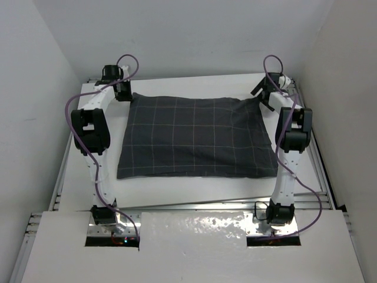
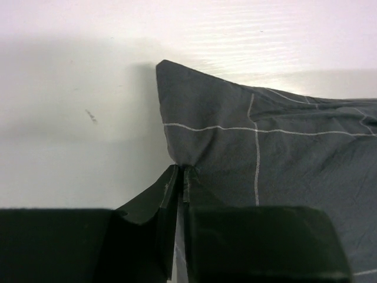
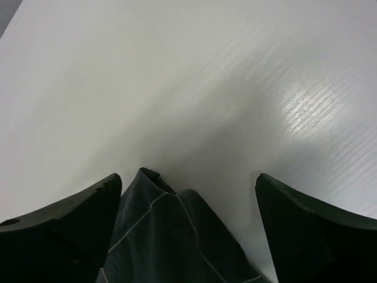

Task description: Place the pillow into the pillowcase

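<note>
White desk surface [image 1: 194, 191] is seen bare along the near edge, just beyond the two arm bases. Past that strip, the pillowcase [image 1: 197, 138] is spread across the middle of the desk, its long sides roughly parallel to the near and far edges. It is filled out and gently domed rather than limp. No cream fabric is shown at any of its edges in the overhead view, so the pillow is judged to be already inside, though it cannot be seen in any view. The near side of the case is slightly bowed, while its top face is fairly smooth.

Toward the far left corner of the desk, the left gripper [image 2: 179, 171] is pressed together on a small pinch of the dark cloth, just beside the corner of the case. Toward the far right corner, the right gripper [image 3: 187, 180] is held wide apart. The peaked corner of the case lies between its fingers but is not clamped.

The insertion is therefore judged as good as done. What is left is thought to be tidying only: the far corners may need to be tugged square, and the left pinch is not yet let go. Which side carries the opening cannot be told.
</note>
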Controlling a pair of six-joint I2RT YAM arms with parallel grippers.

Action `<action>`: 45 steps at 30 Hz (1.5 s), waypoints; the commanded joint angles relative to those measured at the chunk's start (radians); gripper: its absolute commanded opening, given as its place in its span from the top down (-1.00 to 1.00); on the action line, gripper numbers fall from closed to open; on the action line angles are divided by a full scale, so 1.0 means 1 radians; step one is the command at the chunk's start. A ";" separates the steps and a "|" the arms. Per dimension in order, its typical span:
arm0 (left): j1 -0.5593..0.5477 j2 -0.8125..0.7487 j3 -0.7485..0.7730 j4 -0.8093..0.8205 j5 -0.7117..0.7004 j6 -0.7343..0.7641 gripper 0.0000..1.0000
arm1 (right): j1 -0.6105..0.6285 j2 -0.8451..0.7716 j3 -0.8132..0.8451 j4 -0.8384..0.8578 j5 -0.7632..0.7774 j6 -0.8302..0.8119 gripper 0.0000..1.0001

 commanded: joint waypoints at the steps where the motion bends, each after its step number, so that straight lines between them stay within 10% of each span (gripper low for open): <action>1: 0.003 -0.018 0.042 0.052 -0.111 -0.004 0.87 | 0.009 -0.082 0.006 0.012 0.023 -0.077 -0.98; 4: 0.007 -0.060 0.040 0.043 -0.162 -0.001 0.05 | 0.008 -0.203 -0.140 0.035 0.040 -0.128 -0.98; 11: 0.030 -0.223 0.052 0.029 -0.252 -0.003 -0.50 | 0.009 -0.562 -0.515 0.107 0.126 -0.198 -0.98; 32: 0.389 -1.011 -0.782 -0.144 -0.359 0.322 -0.80 | -0.049 -1.461 -1.161 -0.186 0.095 -0.207 -0.98; 45: 0.388 -1.090 -0.808 -0.201 -0.320 0.175 -0.89 | -0.049 -1.606 -1.149 -0.310 0.103 -0.263 -0.98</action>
